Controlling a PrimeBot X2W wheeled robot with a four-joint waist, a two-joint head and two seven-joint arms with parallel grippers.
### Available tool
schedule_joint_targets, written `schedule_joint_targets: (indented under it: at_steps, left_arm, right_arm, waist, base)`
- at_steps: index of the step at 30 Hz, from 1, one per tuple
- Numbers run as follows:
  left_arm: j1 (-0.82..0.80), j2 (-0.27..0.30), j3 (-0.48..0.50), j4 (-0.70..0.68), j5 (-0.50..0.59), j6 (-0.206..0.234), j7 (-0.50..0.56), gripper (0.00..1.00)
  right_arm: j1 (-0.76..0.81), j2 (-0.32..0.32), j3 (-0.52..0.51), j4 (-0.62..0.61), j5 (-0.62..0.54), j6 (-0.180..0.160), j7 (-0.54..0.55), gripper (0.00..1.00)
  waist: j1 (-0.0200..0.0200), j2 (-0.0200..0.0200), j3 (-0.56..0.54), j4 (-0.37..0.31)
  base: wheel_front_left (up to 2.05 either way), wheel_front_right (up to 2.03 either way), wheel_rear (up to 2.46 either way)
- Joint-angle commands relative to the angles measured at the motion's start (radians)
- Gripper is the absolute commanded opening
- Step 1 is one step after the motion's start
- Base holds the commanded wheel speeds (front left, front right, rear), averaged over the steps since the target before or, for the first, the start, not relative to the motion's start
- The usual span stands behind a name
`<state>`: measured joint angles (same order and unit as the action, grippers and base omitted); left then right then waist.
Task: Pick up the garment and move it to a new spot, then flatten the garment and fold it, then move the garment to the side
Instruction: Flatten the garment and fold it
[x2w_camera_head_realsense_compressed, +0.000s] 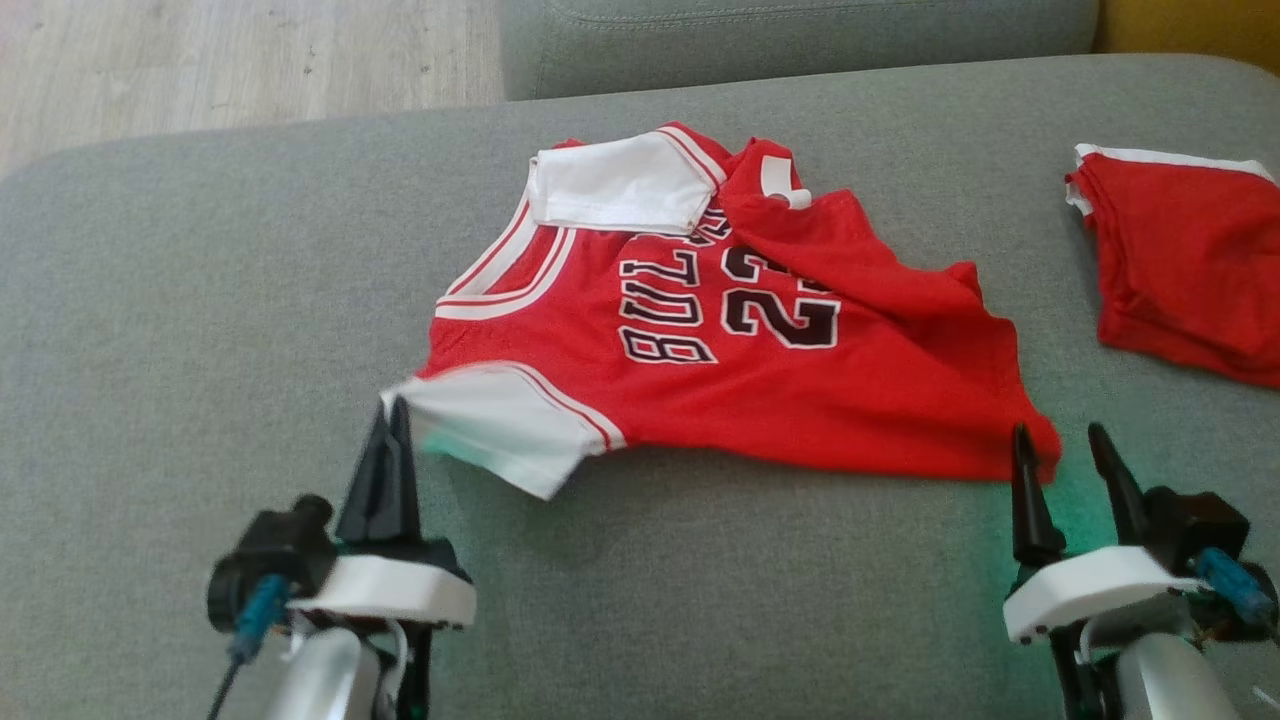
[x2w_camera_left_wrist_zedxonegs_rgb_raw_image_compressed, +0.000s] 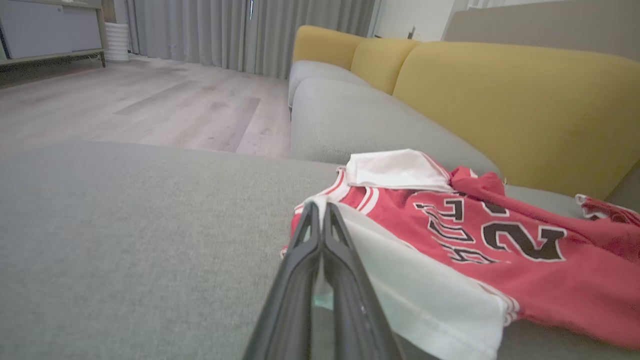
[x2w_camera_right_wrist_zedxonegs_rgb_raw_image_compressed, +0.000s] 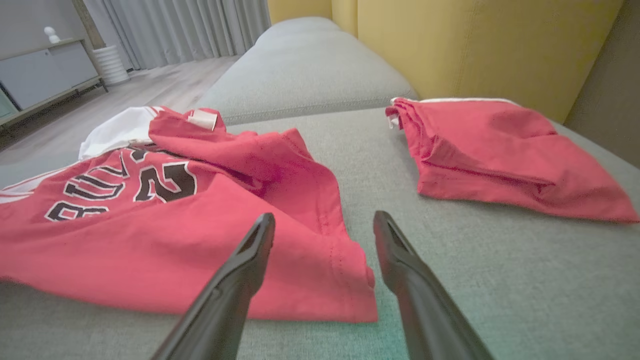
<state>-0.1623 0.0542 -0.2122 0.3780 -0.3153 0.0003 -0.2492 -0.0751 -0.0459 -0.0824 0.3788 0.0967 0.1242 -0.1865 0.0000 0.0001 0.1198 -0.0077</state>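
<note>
— Garment (x2w_camera_head_realsense_compressed: 740, 380), where does it lie?
— Across the middle of the head view, on the grey sofa seat (x2w_camera_head_realsense_compressed: 200, 300). It is a red jersey with white sleeves, print upward, rumpled near the collar.
— And the grippers?
— Left gripper (x2w_camera_head_realsense_compressed: 396, 408), at the lower left, is clamped tight on the corner of the near white sleeve. The left wrist view shows pale cloth pinched between its closed fingers. Right gripper (x2w_camera_head_realsense_compressed: 1057, 432), at the lower right, stands spread wide at the red hem corner. The right wrist view puts that corner in the gap between the fingers, with neither finger gripping it.
— What do the wrist views add?
— A yellow backrest (x2w_camera_left_wrist_zedxonegs_rgb_raw_image_compressed: 500, 100) behind the seat, curtains (x2w_camera_left_wrist_zedxonegs_rgb_raw_image_compressed: 200, 30) at the top, and a cabinet (x2w_camera_right_wrist_zedxonegs_rgb_raw_image_compressed: 45, 70) at the upper left. The head view gives the jersey's outline from above.
— Edges and open room?
— The seat's edge curves off at the left of the head view, with wooden floor (x2w_camera_head_realsense_compressed: 250, 60) beyond it at the upper left. Bare seat lies left of the sleeve and along the bottom. At the right edge a second, folded red cloth (x2w_camera_head_realsense_compressed: 1180, 280) sits near the hem but apart from it.
</note>
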Motion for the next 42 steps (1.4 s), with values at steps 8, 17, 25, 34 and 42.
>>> schedule_joint_targets:
  at_steps: [8, 17, 25, 34, 42]
  left_arm:
    - [0.001, 0.005, 0.064, -0.119, 0.027, -0.005, -0.012, 0.0]
    - [0.008, -0.001, 0.065, -0.119, 0.036, -0.018, -0.012, 0.0]
    - [0.006, -0.003, 0.063, -0.115, 0.038, -0.027, -0.013, 0.0]
    - [-0.006, -0.004, 0.058, -0.115, 0.046, -0.029, -0.013, 0.0]
    - [-0.013, -0.004, 0.064, -0.118, 0.049, -0.03, -0.013, 0.0]
  right_arm:
    - [-0.031, -0.004, -0.02, 0.065, 0.003, 0.007, 0.055, 1.0]
    - [-0.044, -0.004, 0.005, 0.128, -0.001, 0.007, 0.076, 1.0]
    - [-0.084, -0.004, 0.0, 0.174, -0.011, 0.007, 0.062, 1.0]
    - [-0.115, -0.004, 0.027, 0.24, -0.002, 0.007, 0.085, 1.0]
    - [-0.133, -0.004, 0.074, 0.271, 0.028, 0.007, 0.094, 0.0]
  waist:
    - [0.0, -0.0001, 0.001, -0.001]
    - [0.0, -0.0001, 0.002, 0.006]
    - [0.0, -0.0001, 0.01, 0.01]
    - [0.0, -0.0001, 0.029, 0.017]
    - [0.0, -0.0001, 0.03, 0.009]
  base:
    - [0.0, 0.0, 0.0]
    - [0.0, 0.0, 0.0]
    - [0.0, 0.0, 0.0]
    - [0.0, 0.0, 0.0]
    - [0.0, 0.0, 0.0]
